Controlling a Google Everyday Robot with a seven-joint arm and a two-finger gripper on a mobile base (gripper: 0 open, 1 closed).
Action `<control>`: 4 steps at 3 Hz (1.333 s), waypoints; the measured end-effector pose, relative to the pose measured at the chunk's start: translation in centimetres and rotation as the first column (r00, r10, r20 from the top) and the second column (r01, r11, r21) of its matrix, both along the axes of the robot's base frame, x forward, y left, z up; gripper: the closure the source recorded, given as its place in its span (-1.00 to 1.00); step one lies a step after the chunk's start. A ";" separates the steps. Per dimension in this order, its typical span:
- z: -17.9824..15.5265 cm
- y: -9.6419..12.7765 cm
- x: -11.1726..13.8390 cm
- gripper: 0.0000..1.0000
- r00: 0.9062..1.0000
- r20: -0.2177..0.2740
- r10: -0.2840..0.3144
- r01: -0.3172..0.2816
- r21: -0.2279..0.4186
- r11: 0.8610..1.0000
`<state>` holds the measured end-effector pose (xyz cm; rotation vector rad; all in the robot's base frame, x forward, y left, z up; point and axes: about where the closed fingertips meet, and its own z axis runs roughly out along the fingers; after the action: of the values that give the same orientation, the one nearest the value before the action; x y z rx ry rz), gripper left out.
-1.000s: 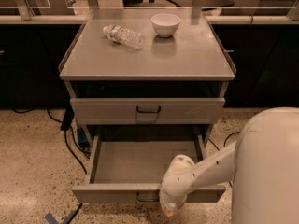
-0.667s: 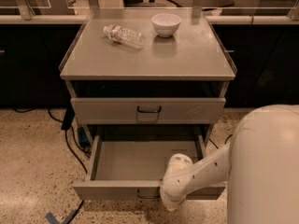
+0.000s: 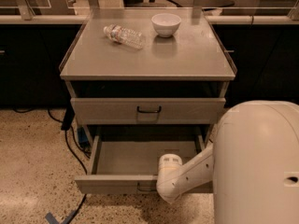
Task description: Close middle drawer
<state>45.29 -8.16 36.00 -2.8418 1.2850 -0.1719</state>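
The middle drawer (image 3: 140, 158) is pulled out under the cabinet's upper drawer (image 3: 117, 111); it is wide, shallow, grey and looks empty. Its low front panel (image 3: 110, 184) faces me, and its small dark handle (image 3: 145, 189) peeks out beside my arm. My white arm (image 3: 187, 171) reaches from the right, with its rounded wrist (image 3: 168, 169) against the front panel near the middle. My gripper is at the end of that wrist, down at the panel, and the wrist hides it.
A clear plastic bottle (image 3: 124, 34) lies on the cabinet top (image 3: 187, 55), and a white bowl (image 3: 166, 24) stands to the right of it. Black cables (image 3: 70, 143) run down the cabinet's left side onto the speckled floor. My white body (image 3: 257, 167) fills the lower right.
The drawer's front panel has moved a little back towards the cabinet, and my wrist has moved with it. The bottle and bowl have not moved.
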 end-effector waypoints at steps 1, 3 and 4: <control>-0.2 0.0 0.7 1.00 1.000 0.026 0.015 -0.015 -0.020 1.000; -0.4 0.1 0.8 1.00 0.998 0.055 0.029 -0.026 -0.053 0.998; -1.0 0.2 2.2 1.00 0.993 0.107 0.050 -0.038 -0.107 0.994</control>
<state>47.52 -8.01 34.99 -2.8974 1.2263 -0.3999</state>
